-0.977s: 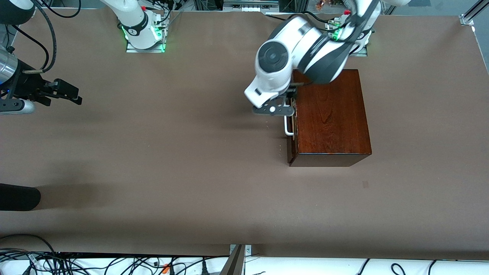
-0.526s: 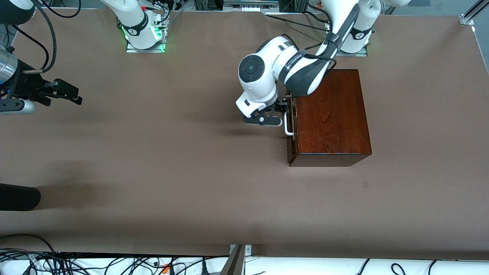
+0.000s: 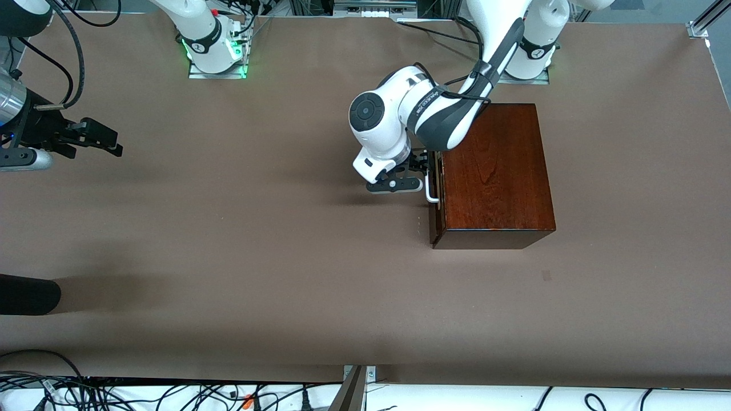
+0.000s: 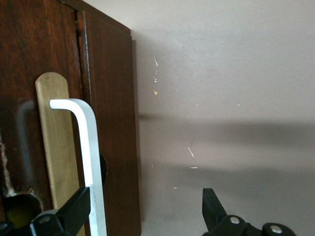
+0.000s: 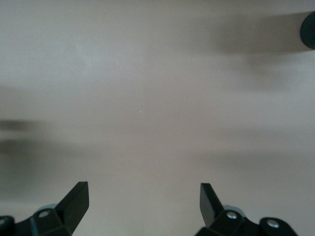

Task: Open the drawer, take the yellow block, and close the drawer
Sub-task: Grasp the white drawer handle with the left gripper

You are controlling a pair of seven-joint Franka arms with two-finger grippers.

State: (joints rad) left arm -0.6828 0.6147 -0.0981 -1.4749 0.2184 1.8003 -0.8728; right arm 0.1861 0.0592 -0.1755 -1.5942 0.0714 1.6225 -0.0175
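Note:
The dark reddish-brown wooden box point(image 3: 494, 171) stands toward the left arm's end of the table. Its drawer point(image 3: 437, 200) faces the right arm's end and looks closed. The white U-shaped handle point(image 3: 431, 191) sticks out from it. My left gripper point(image 3: 424, 169) is at the drawer front, open. In the left wrist view the handle point(image 4: 92, 157) stands between the fingers of my left gripper point(image 4: 142, 216), close by one finger point(image 4: 74, 211). The yellow block is out of view. My right gripper point(image 3: 108, 140) waits open and empty, also shown in its own wrist view point(image 5: 142, 206).
A black rounded object point(image 3: 28, 294) lies at the table's edge at the right arm's end. Cables point(image 3: 171, 394) run along the edge nearest the front camera. Bare brown table point(image 3: 257, 228) spreads in front of the drawer.
The left arm has come down and its gripper is now lower beside the white handle. The right arm has not moved. The drawer has not moved.

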